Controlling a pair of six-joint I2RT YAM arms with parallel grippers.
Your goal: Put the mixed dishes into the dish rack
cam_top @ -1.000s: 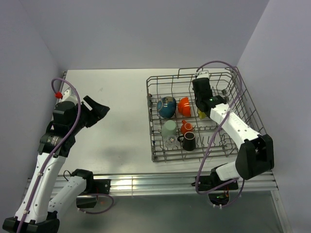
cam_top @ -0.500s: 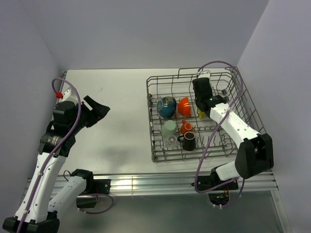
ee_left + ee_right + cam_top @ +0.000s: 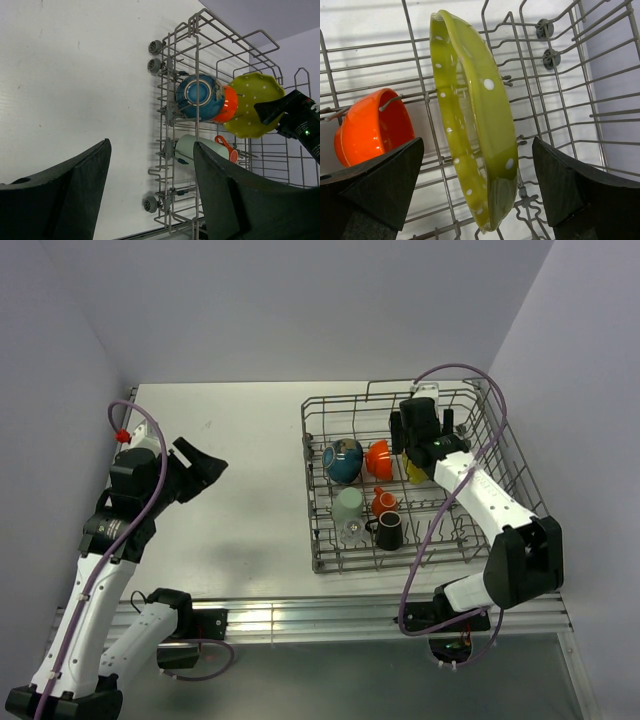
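Observation:
The grey wire dish rack (image 3: 328, 552) holds a blue bowl (image 3: 343, 460), an orange-red bowl (image 3: 378, 457), a pale green cup (image 3: 348, 504), a clear glass (image 3: 351, 531), a small orange cup (image 3: 384, 502) and a dark mug (image 3: 389, 533). A yellow-green plate (image 3: 475, 120) stands on edge between the tines beside the orange-red bowl (image 3: 372, 125). My right gripper (image 3: 477, 150) is open and straddles the plate's rim, both fingers clear of it. Far to the left, above the bare table, my left gripper (image 3: 151, 150) is open and empty.
The rack (image 3: 170, 65) fills the right half of the white table (image 3: 230, 440), close to the right wall. Its raised wire handles and upright tines surround the right arm. The purple walls close in at the back and on both sides.
The right gripper has opened wide and let go of the yellow-green plate, which now stands in the rack. The left arm has not moved.

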